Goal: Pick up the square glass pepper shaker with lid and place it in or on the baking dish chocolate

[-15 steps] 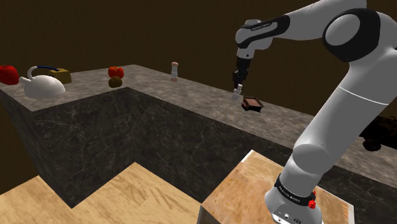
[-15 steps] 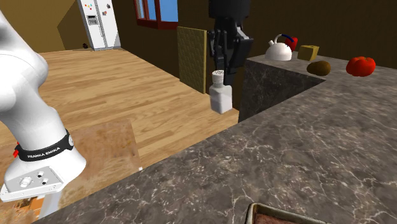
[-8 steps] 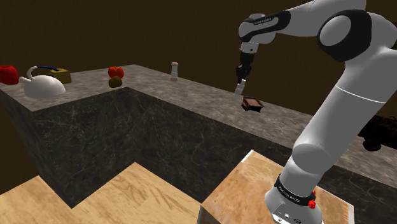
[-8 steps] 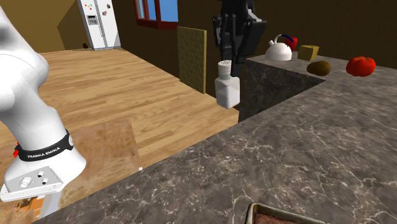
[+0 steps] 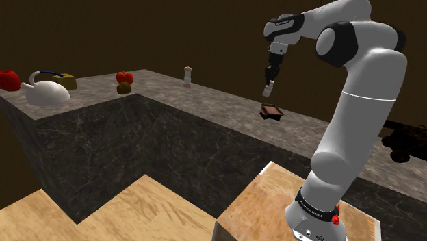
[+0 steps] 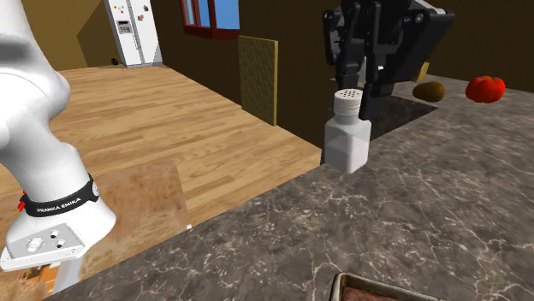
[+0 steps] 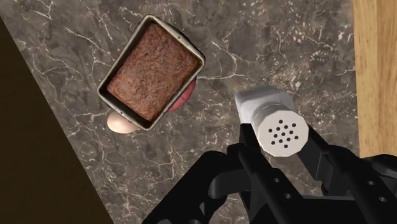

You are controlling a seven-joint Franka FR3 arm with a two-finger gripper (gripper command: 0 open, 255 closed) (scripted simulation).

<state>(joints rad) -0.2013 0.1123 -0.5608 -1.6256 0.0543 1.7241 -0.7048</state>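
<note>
Risks: the shaker [image 6: 347, 141] is pinched only high up, near the lid, with its body hanging free below. A fast swing could make it twist or slip out over the counter [image 5: 205, 103]. The dish [image 7: 181, 39] is not under it yet. In the wrist view the dish lies off to one side, so letting go now would drop the shaker on bare counter. The dish is full of brown cake and looks propped aslant on a pinkish thing [image 7: 121, 122], so a tall shaker may topple there; bring it low first.

Jaws: the gripper [image 6: 355, 90] is set narrow, its fingers clasping the shaker from both sides and touching nothing else. The shaker hangs in the air, above and just left of the dish in the shoulder view.
</note>
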